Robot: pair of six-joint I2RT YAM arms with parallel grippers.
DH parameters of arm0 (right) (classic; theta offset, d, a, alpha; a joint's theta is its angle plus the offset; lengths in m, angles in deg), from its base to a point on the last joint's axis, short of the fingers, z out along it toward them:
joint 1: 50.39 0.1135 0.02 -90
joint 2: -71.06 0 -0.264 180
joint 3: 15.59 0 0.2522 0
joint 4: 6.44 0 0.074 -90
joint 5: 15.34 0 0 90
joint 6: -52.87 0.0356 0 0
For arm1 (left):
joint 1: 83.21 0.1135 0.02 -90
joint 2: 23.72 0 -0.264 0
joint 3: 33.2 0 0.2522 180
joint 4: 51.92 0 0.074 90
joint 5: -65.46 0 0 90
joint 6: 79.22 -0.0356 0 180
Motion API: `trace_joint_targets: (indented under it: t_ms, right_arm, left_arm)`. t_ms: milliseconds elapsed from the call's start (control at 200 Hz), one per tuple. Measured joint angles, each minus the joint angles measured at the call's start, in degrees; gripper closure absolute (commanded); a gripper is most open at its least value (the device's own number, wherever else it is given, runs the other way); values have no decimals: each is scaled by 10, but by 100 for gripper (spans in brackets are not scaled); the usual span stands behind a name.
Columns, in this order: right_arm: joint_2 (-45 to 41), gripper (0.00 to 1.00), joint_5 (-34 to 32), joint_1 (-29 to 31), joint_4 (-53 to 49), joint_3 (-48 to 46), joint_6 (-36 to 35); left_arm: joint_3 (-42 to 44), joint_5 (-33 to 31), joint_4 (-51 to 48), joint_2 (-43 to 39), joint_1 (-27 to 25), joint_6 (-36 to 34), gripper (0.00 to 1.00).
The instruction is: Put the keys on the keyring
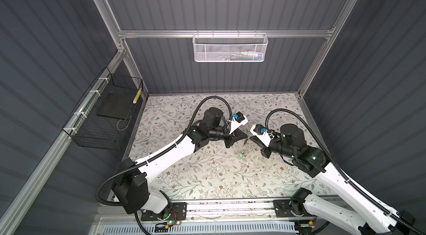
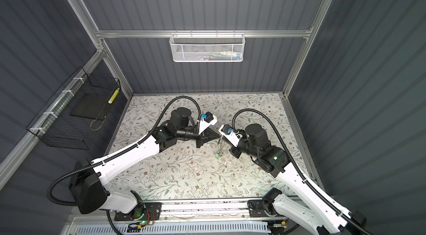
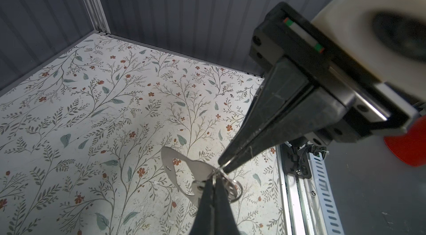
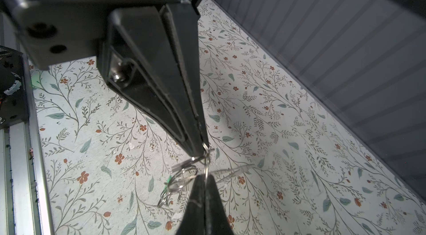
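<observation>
Above the surface, left fingers and right fingers both clamp shut on the keyring, which dangles toward six o'clock.

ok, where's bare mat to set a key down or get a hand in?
Widest: front of the mat, between the left arm and right arm, up against the front rail. Also the strip along the back wall. Crowded: centre, where the left gripper and right gripper pinch the keyring.
</observation>
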Motion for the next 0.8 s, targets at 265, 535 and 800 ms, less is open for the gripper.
trace_joint_targets:
  t_ms: [265,535,800]
  right_arm:
    - [-7,100,-2,0,1,-7,0]
    - [-10,100,-2,0,3,-10,-3]
    - [-15,100,3,-2,12,-20,-9]
  left_arm:
    - [3,5,3,0,0,11,100]
    - [6,7,14,0,0,34,100]
    - [7,13,19,0,0,56,100]
